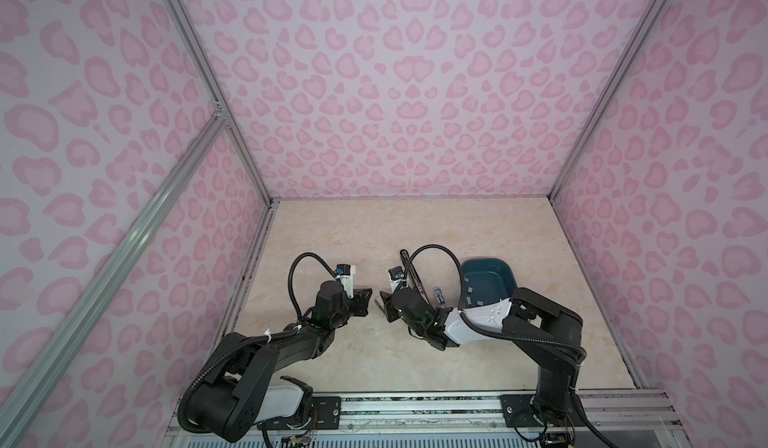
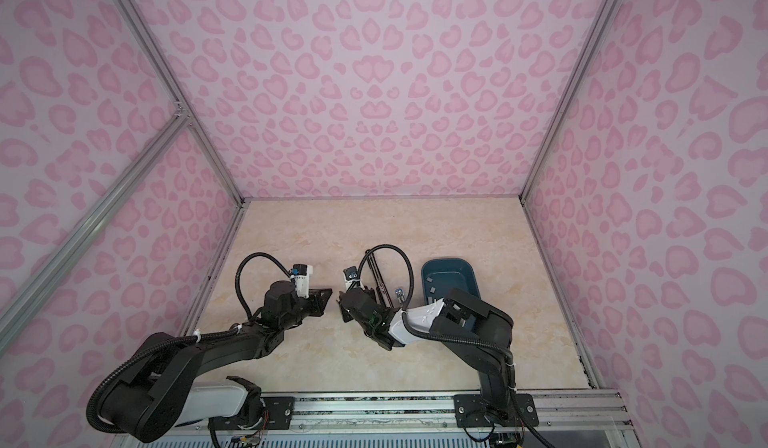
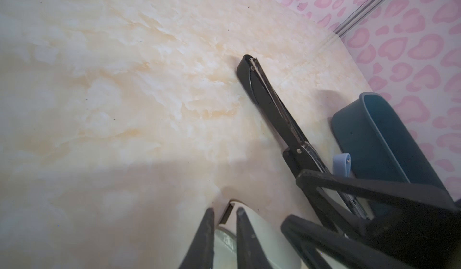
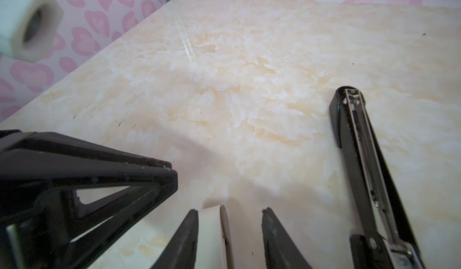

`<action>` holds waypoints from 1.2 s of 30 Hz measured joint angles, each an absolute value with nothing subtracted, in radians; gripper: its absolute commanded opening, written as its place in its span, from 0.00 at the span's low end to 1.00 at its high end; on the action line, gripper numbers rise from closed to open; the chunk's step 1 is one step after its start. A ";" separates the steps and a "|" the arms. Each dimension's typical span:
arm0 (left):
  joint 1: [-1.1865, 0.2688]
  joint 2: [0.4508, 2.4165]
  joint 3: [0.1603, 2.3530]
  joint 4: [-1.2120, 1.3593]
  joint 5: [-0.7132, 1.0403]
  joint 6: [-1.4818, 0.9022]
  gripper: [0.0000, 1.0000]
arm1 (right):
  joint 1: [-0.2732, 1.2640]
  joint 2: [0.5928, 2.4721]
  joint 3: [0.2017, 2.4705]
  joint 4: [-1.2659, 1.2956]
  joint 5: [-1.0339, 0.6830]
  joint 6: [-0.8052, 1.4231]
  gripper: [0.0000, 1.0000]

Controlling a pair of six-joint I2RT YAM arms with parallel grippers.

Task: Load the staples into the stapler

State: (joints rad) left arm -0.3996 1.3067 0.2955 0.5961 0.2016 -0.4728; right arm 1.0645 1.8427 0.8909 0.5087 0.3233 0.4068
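right wrist view is showing the right gripper [image 4: 230, 210] standing part open, with a pale strip [image 4: 210, 230] leaning on one finger and clear space to the other. i am taking it for one of the staples, though it is too close to be sure. the left gripper [image 4: 172, 171] is sitting just beside it with its jaws slightly apart, and i cannot tell whether it is pinching anything. the stapler [image 1: 411, 273] is lying swung open on the table [image 1: 332, 238], just right of and beyond both grippers, its channel facing up. the rest of the staples [image 1: 468, 300] are resting in the blue tray [image 1: 490, 277] further right, with a small blue item [image 1: 439, 296] lying between tray and stapler.

this is looking like a handover or regrip near the middle. to be doing it well, one gripper should be holding firmly before the other is letting go. the strip should be travelling level and lined up with the channel's length before lowering, since a skewed strip would likely be catching on the rail.
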 measured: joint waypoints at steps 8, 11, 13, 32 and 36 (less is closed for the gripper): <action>-0.439 1.233 0.347 0.571 0.221 -0.467 0.35 | 1.065 1.597 0.727 0.360 0.393 0.389 0.52; -0.479 1.248 0.382 0.571 0.227 -0.466 0.35 | 1.065 1.535 0.662 0.296 0.403 0.389 0.56; -0.501 1.275 0.408 0.571 0.228 -0.466 0.43 | 1.068 1.499 0.626 0.273 0.411 0.389 0.56; -0.654 1.528 0.588 0.574 0.182 -0.584 0.82 | 1.063 1.509 0.528 0.239 0.404 0.415 0.50; -0.658 1.570 0.612 0.574 0.179 -0.601 0.82 | 1.057 1.528 0.533 0.241 0.414 0.414 0.50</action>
